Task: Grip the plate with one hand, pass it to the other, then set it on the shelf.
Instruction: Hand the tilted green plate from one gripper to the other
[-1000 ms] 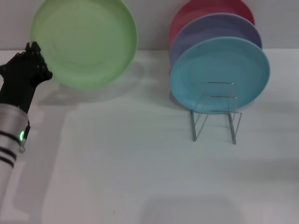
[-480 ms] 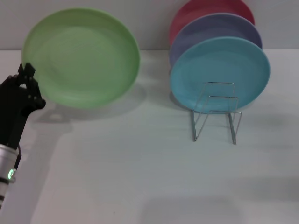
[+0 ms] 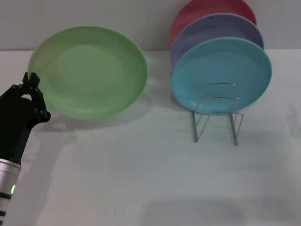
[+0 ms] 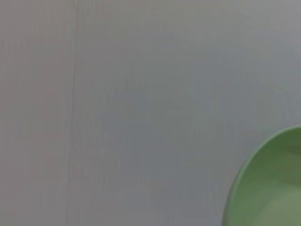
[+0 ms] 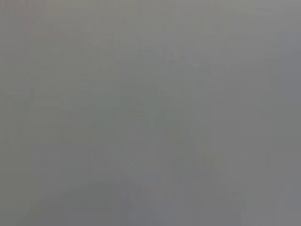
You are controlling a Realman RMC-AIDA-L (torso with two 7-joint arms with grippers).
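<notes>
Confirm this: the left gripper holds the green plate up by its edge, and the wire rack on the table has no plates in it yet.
Wrong on the rack. In the head view the wire rack already holds a turquoise plate, with lavender and red plates behind. The left gripper does hold the green plate by its edge.

The left gripper (image 3: 32, 89) holds the green plate (image 3: 88, 70) by its edge, and the fingertips pinch the rim, so the grip is plain to see. The left arm runs off the bottom corner. In the left wrist view only a slice of the plate shows. The red plate (image 3: 207, 9) and lavender plate (image 3: 207, 30) are partly hidden behind the blue plate (image 3: 221, 75). The right wrist view shows only grey blur.
</notes>
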